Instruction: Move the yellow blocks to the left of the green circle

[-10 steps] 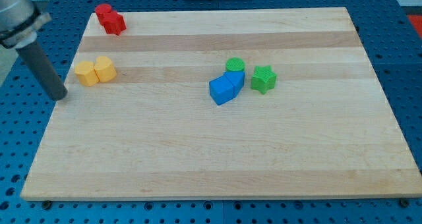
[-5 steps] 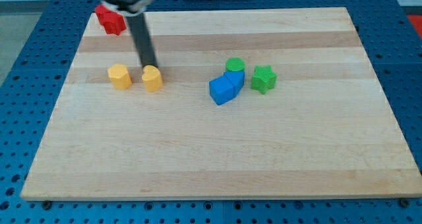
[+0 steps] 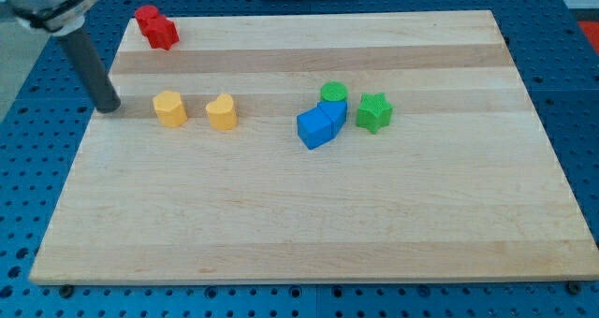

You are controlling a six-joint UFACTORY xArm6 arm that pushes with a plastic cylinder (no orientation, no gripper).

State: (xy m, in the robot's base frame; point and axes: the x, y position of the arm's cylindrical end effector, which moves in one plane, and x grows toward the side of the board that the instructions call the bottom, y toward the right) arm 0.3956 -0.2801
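Note:
Two yellow blocks lie on the wooden board [image 3: 309, 206]: a hexagon-like one [image 3: 169, 108] and, to its right, a heart-like one [image 3: 222, 112], a small gap apart. The green circle [image 3: 333, 94] sits right of centre, touching two blue blocks [image 3: 322, 123]. A green star [image 3: 373, 112] lies just right of the circle. My tip [image 3: 109, 108] rests near the board's left edge, left of the hexagon-like yellow block and apart from it.
Two red blocks [image 3: 155, 27] lie at the board's top left corner. The board rests on a blue perforated table [image 3: 571, 93].
The yellow blocks have been pushed right and separated. My tip went from the board's left edge to beside the right yellow block, then back to the left of both.

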